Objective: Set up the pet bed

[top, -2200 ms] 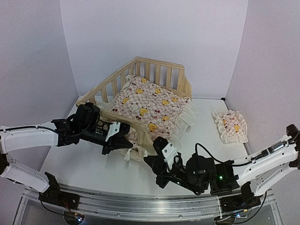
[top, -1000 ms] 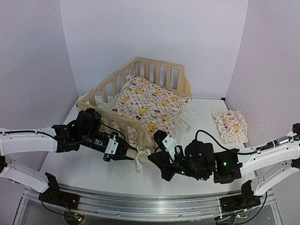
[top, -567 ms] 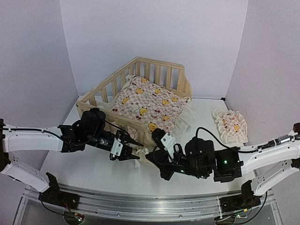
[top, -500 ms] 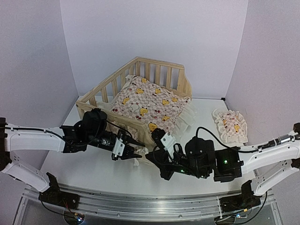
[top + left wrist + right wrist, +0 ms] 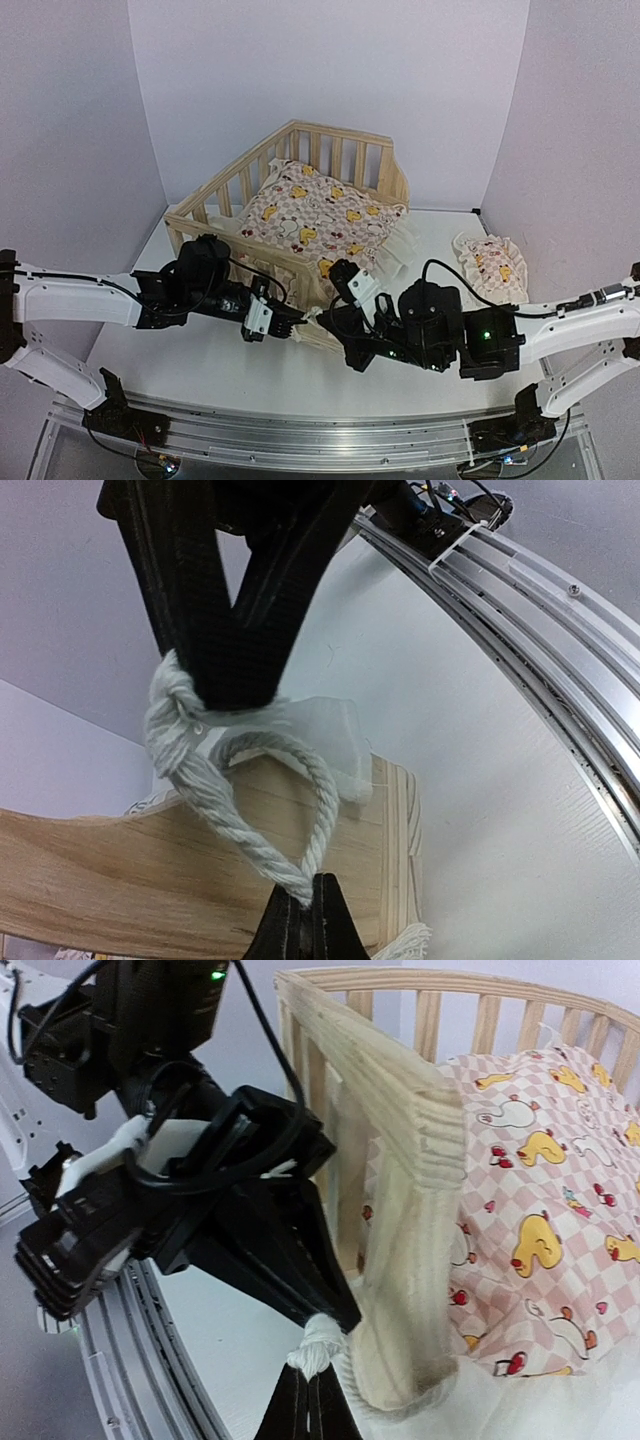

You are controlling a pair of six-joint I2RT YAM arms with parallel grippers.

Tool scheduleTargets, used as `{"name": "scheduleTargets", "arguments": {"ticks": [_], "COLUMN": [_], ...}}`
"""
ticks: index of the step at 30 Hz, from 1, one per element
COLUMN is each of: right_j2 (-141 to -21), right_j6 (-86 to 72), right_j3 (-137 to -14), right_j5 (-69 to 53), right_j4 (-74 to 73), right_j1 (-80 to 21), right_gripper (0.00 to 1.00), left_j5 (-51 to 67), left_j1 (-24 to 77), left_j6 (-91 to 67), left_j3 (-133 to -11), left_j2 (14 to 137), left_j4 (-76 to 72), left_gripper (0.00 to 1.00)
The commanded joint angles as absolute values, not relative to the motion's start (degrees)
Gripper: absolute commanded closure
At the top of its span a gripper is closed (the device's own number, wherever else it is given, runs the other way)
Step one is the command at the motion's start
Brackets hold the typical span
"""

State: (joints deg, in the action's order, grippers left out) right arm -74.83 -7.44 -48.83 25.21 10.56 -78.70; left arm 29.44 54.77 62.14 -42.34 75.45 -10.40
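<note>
High rear overview — two close wrist views — pet bed (image 5: 340, 133) corner common to all.

Matt bare-wood pet bed (image 5: 375, 1065) (fuzzy rope (image 5: 236, 830))

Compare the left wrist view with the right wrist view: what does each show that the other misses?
Left wrist only: the white rope as a whole loop, running from its knot down to the shut tips of the left gripper. Right wrist only: the duck cushion lying inside the pet bed, and the bed's slatted railing. Both: the rope, the bed's pale wood, and both grippers shut on the rope, the right gripper at the knotted end.
</note>
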Motion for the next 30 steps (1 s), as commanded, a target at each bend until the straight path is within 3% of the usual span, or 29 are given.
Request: {"name": "scheduleTargets", "arguments": {"ticks": [1,16,25,30], "right_j2": [-77.8,-82.6,-75.4,-72.5], "right_j6": [-4.3,-1.3,-3.9,-2.3], "right_j3": [-55.3,-55.5,-56.1,-59.7], "right_j5": [31.0,29.2,30.0,19.2], "right_j4": [5.9,4.9,-2.4,-9.2], "right_j1": [-77.7,-74.4,-74.4,-74.4], "right_gripper": [1.00,0.99,0.71,0.57], "left_j5": [27.3,34.8,34.8,34.0], "left_j1": [53.6,53.6,53.5,53.4], "left_j6": [62.0,59.7,55.6,52.2], "left_j3": [-42.5,-42.2,-43.7,-45.4], "left_j2": [70.9,65.3,66.1,67.1], "left_j4": [-11.1,-7.4,-6.5,-5.8], "left_gripper": [1.00,1.00,1.00,1.00]}}
